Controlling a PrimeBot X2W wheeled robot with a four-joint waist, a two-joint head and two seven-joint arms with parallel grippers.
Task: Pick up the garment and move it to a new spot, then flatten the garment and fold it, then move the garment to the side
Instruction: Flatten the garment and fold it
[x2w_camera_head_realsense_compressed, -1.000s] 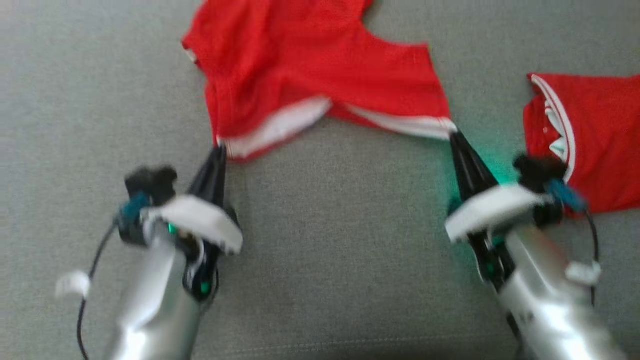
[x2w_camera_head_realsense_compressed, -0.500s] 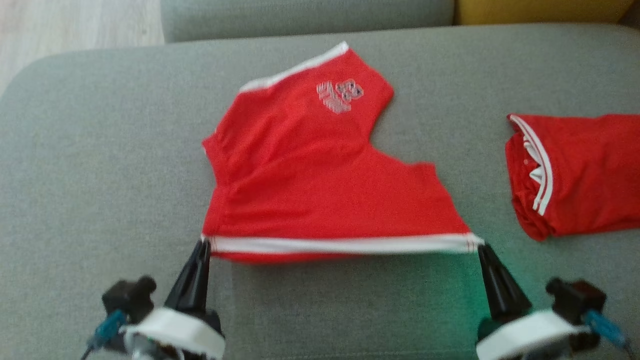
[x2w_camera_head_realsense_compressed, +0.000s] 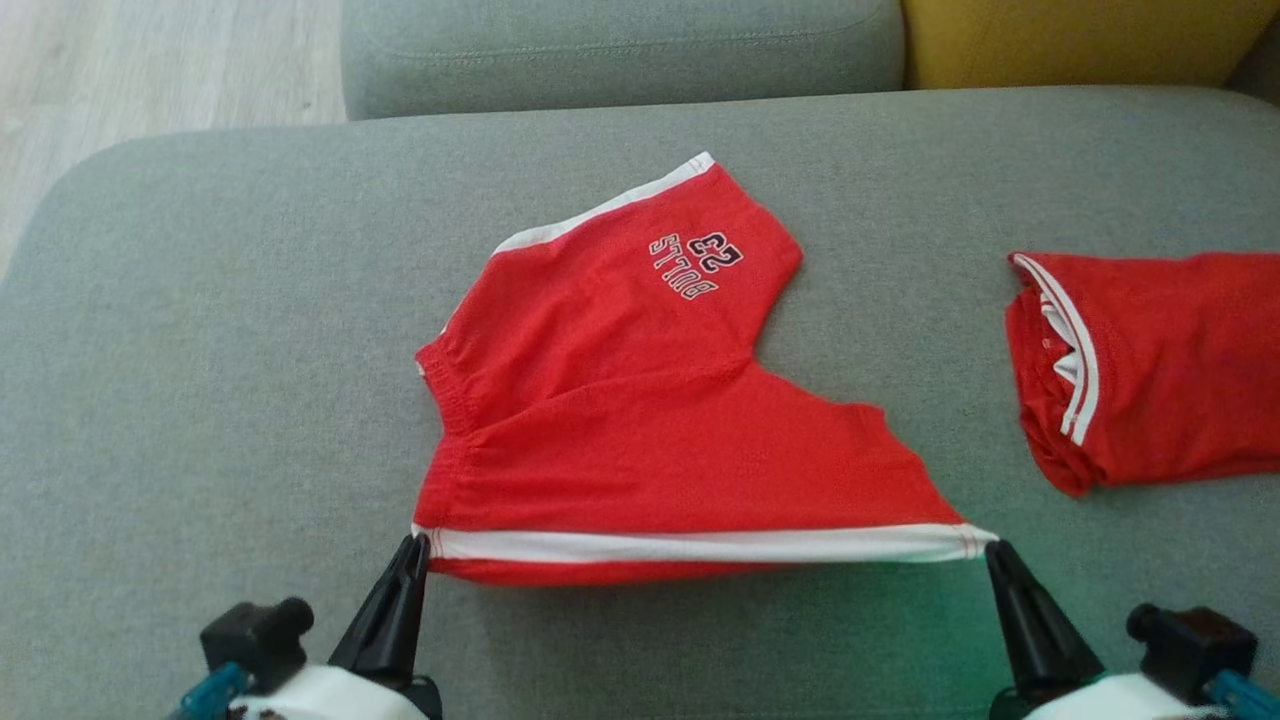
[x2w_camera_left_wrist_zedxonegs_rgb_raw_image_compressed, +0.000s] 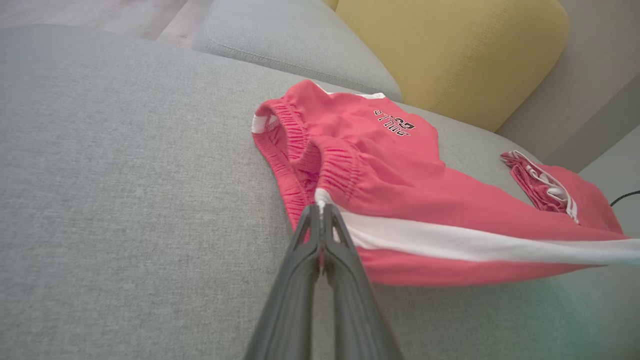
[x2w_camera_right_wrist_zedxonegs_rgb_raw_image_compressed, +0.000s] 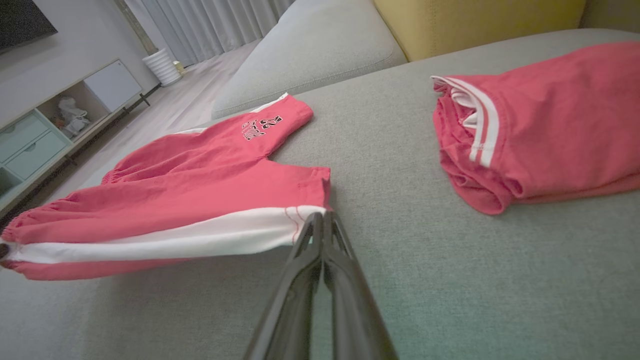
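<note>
Left gripper (x2w_camera_head_realsense_compressed: 418, 548): fingers pinched fully together on the waistband-end corner of the white side stripe (x2w_camera_head_realsense_compressed: 700, 545). The left wrist view (x2w_camera_left_wrist_zedxonegs_rgb_raw_image_compressed: 320, 209) shows the fabric nipped right at the tips.

Red basketball shorts (x2w_camera_head_realsense_compressed: 640, 420) sit mid-seat on the grey sofa seat (x2w_camera_head_realsense_compressed: 200, 350), waistband (x2w_camera_head_realsense_compressed: 445, 390) to the left, legs running right and away. The near edge is stretched straight between the two grippers and looks slightly raised, with a shadow under it.

Right gripper (x2w_camera_head_realsense_compressed: 992, 552): also clamped tight, on the leg-hem corner of the same stripe, confirmed in the right wrist view (x2w_camera_right_wrist_zedxonegs_rgb_raw_image_compressed: 322, 216).

My read is that this is the flatten step. To do it well:
- hold equal tension on both corners, no sag and no over-stretch
- lower both ends together so the edge lands in one line
- a light pull toward the robot should take out the creases behind the waistband
- the far leg lies skewed, so it likely needs a separate tidy before folding
- let go only once the edge rests on the seat

Materials: thin mesh-knit jersey, limp, so it drapes and wrinkles easily. The elastic waistband is gathered and bulky. "BULLS 23" print (x2w_camera_head_realsense_compressed: 698, 262) is on the far leg. The seat is a coarse woven fabric, probably grippy enough to drag against.

Far right: a second red garment (x2w_camera_head_realsense_compressed: 1160, 370), folded, well apart from the shorts.
</note>
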